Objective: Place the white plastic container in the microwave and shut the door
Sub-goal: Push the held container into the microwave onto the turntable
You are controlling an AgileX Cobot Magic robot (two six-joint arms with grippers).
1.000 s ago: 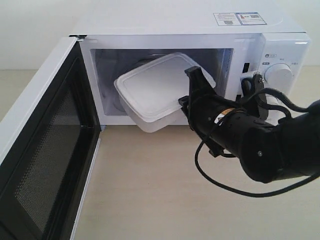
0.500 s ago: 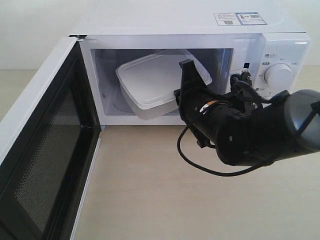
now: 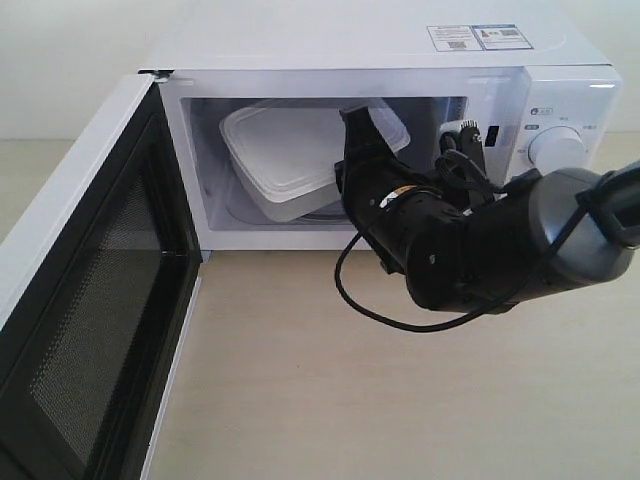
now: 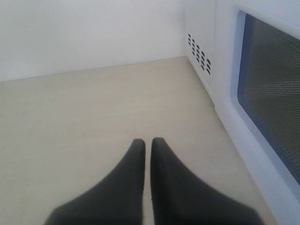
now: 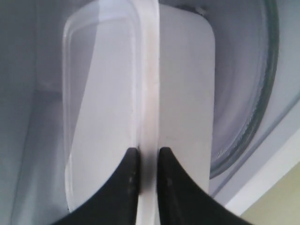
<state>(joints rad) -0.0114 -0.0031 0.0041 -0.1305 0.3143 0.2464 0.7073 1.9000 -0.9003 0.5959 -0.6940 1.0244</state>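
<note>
The white plastic container (image 3: pixel 285 158) is tilted inside the white microwave (image 3: pixel 350 40); the door (image 3: pixel 100 300) stands wide open.

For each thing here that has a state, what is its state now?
door: wide open.
white plastic container: lid on, tilted, inside the microwave.
right gripper: shut on the container's rim.
left gripper: shut, empty.

A pale beige tabletop (image 3: pixel 300 380) with a faint grain runs back to a plain white wall (image 3: pixel 60 60), the two meeting in a straight seam. The light is soft and even, casting only weak shadows
</note>
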